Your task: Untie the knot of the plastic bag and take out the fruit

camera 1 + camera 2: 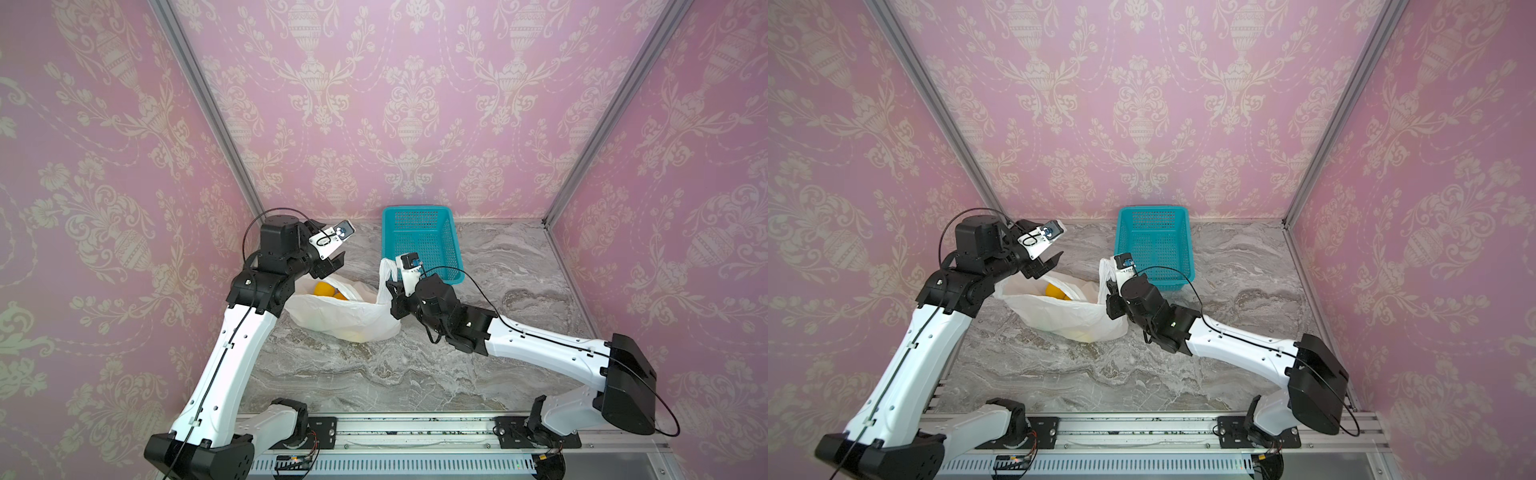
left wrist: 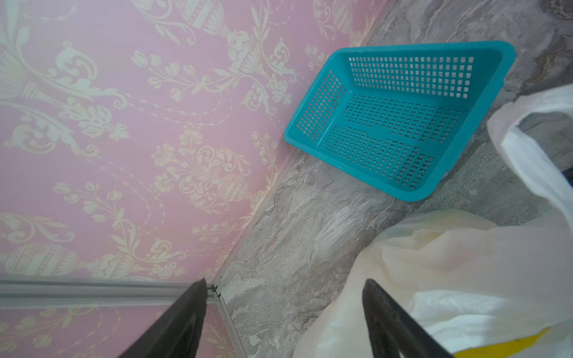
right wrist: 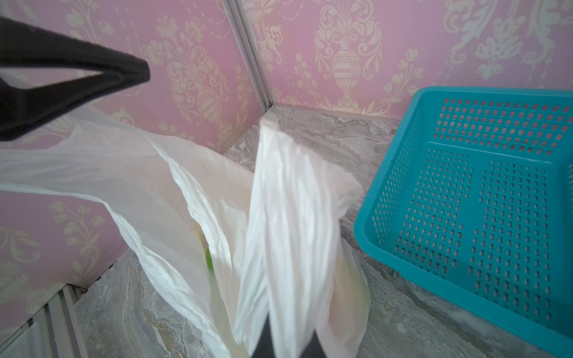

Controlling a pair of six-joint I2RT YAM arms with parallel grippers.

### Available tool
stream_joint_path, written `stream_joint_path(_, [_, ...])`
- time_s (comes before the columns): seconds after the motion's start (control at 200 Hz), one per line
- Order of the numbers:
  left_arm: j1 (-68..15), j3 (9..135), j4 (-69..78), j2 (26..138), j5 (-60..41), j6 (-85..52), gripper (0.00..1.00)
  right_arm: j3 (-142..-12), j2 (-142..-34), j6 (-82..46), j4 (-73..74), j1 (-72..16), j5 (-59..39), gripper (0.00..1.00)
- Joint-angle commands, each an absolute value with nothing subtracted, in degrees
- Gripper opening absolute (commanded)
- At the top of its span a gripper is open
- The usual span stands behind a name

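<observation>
Pinching a handle (image 1: 385, 272) of the plastic bag (image 1: 340, 311), the right gripper (image 1: 392, 291) sits alongside.

Pink walls (image 1: 415, 104) with cream floral urns enclose a grey marbled tabletop (image 1: 374, 374); metal strips (image 1: 208, 112), perhaps aluminium, edge the corners.

Top views: stereo pair set high over the front rail (image 1: 415, 432), tilted down toward the back wall. Distant: both arms, table (image 1: 374, 374), basket (image 1: 419, 245) and bag (image 1: 345, 309) sit whole in frame. Both top views are nearly identical, with a small sideways offset.
Left wrist: held high, looks out between the left gripper (image 2: 285, 282) fingers, across the table to the basket and a wall corner.
Right wrist: very near the bag, looks past the right gripper (image 3: 286, 344) toward a back corner.
Wrist views share basket, bag, table, wallpaper (image 1: 415, 104).
</observation>
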State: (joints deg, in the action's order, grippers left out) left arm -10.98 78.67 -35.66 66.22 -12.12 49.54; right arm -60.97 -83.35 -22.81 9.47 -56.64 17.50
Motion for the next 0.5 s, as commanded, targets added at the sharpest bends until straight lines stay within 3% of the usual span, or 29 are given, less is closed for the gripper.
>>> stream_joint_path(0.0, [-10.9,78.9,-40.7,66.8,-17.6,57.9,0.80,-59.5,-82.6,-26.3,14.4,-56.8,18.7,0.00])
stream_joint_path(0.125, [-11.6,79.6,-45.8,67.5,-21.1,58.8,0.81,-60.7,-83.7,-26.2,13.2,-56.8,18.3,0.00])
stream_joint_path(0.495, [-16.8,70.7,-49.0,69.3,-5.4,69.9,0.81,-63.4,-86.9,-26.1,11.6,-56.8,18.5,0.00])
